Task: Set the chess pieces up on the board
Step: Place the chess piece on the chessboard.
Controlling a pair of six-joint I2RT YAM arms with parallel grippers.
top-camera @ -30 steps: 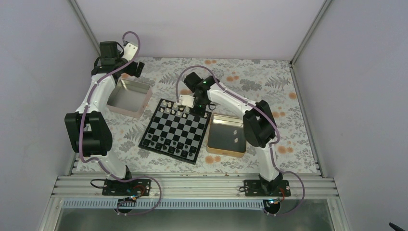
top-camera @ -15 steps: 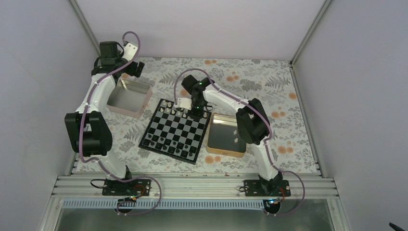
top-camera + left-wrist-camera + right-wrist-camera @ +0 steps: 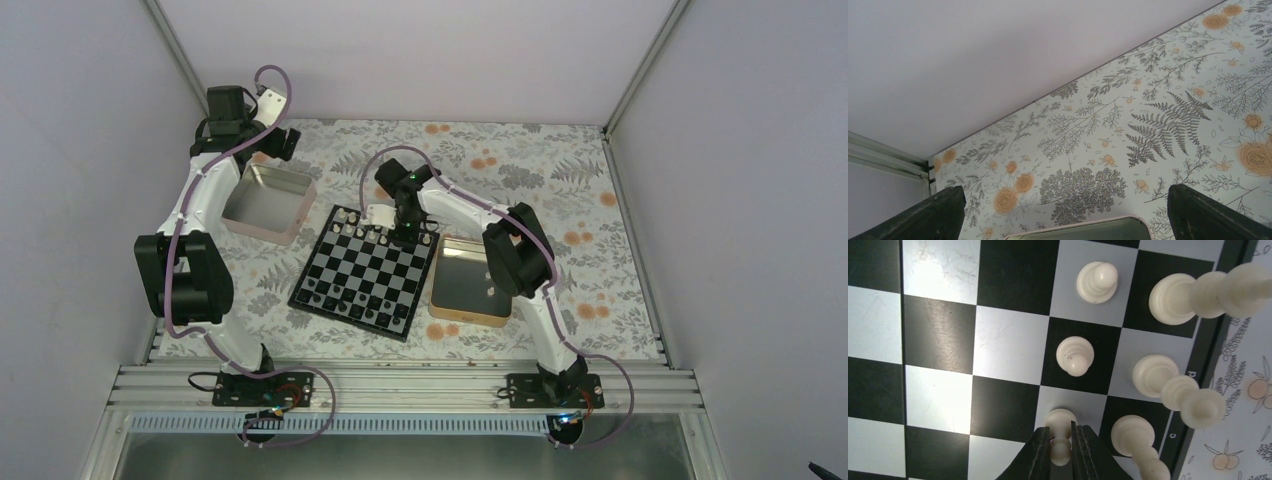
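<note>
White pawn (image 3: 1060,424) is pinched in the right gripper (image 3: 1060,460), fingers pressed in on its head and neck. Its base is over a pale square near the far edge of the board (image 3: 366,272). Can't tell whether the base touches the square.

The other white chess pieces (image 3: 1074,355) stand just beside it. There are two pawns one rank in and three taller pieces on the back rank against the black border. In the top view, white pieces line the board's far edge and dark chessmen (image 3: 335,297) line its near edge.

The board lies skewed at the middle of the desk (image 3: 560,170), not square to the desk edges. Gold tin (image 3: 458,285) is just beside the board's right edge, with two more white pieces (image 3: 491,290) toward its right side. Silver tin (image 3: 265,195) sits off the board's far-left corner, apart from it, toward the desk's left edge.

Left gripper (image 3: 1064,192) hangs near the desk's far-left corner, beyond the silver tin, fingers spread wide. The tin's rim shows at the bottom of its wrist view.

The desk cover is a pale print with grey ferns and orange flowers. Plain pale walls (image 3: 420,60) close in three sides, with aluminium posts at the far corners. An aluminium rail (image 3: 400,385) runs along the near edge and carries both arm bases.
</note>
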